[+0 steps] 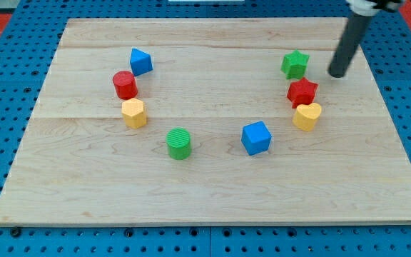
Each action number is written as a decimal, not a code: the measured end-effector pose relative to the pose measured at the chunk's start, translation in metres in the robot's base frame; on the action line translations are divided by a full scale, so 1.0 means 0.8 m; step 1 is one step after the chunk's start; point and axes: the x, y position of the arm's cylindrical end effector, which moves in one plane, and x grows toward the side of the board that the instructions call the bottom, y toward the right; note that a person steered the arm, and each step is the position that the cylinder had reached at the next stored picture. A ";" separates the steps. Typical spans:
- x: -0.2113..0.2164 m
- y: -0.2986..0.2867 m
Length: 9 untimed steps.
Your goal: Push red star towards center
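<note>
The red star (302, 92) lies on the wooden board (212, 178) at the view's right, between the green star (295, 64) above it and the yellow heart (307, 116) just below it, almost touching the heart. My tip (336, 73) is moving just over the board up and to the right of the red star, with a small gap between them, and to the right of the green star.
A blue cube (256, 138) sits left of the yellow heart. A green cylinder (179, 143) is near the board's middle bottom. At the view's left are a blue block (140, 61), a red cylinder (125, 85) and a yellow block (133, 113).
</note>
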 end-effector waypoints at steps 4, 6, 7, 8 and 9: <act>0.008 -0.007; 0.074 -0.067; 0.083 -0.141; 0.111 -0.114; 0.148 -0.093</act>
